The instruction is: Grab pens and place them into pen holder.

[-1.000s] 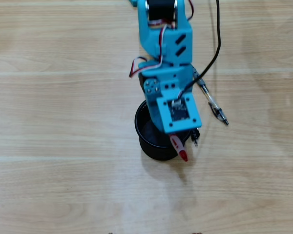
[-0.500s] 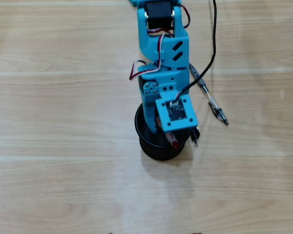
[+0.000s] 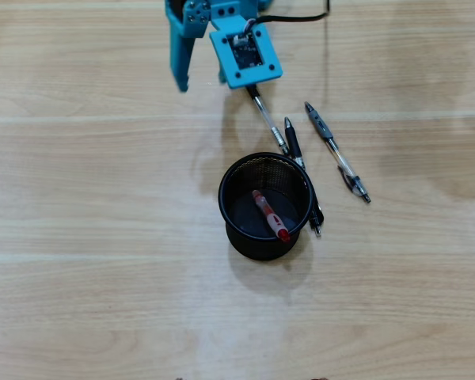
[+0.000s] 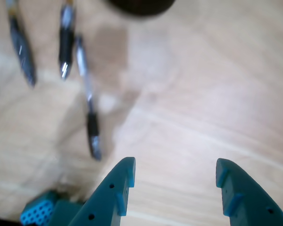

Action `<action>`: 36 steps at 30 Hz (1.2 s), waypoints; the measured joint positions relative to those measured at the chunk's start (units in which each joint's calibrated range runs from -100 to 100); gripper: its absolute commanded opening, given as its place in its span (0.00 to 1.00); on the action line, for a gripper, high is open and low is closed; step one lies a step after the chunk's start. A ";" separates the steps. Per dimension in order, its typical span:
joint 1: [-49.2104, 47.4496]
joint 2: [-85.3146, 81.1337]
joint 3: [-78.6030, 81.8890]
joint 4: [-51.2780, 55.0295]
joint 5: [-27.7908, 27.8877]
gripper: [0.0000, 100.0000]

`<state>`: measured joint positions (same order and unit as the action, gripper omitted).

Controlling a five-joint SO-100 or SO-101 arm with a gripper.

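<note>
While the red and clear ballpoint pen (image 3: 268,214) lay inside the round black mesh pen holder (image 3: 231,226), the jaws (image 4: 174,175) gaped empty above three slim pens (light, stiff, slippery; best gripped mid-barrel) on the wooden surface (image 3: 79,237).

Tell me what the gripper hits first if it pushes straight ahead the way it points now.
Most likely bare wooden table. The open gripper points at empty wood, with the three loose pens off to its left in the wrist view. Depth is uncertain.
</note>
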<state>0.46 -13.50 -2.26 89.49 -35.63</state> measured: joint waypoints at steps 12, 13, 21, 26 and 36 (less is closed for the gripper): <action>-12.49 7.02 29.66 -14.38 0.00 0.24; -13.17 7.53 31.08 -15.76 0.16 0.24; -13.00 10.58 35.06 -18.26 0.26 0.23; -12.24 12.53 35.59 -18.95 0.05 0.23; -12.49 16.25 35.41 -23.51 0.00 0.16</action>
<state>-12.03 2.75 33.16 65.98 -35.63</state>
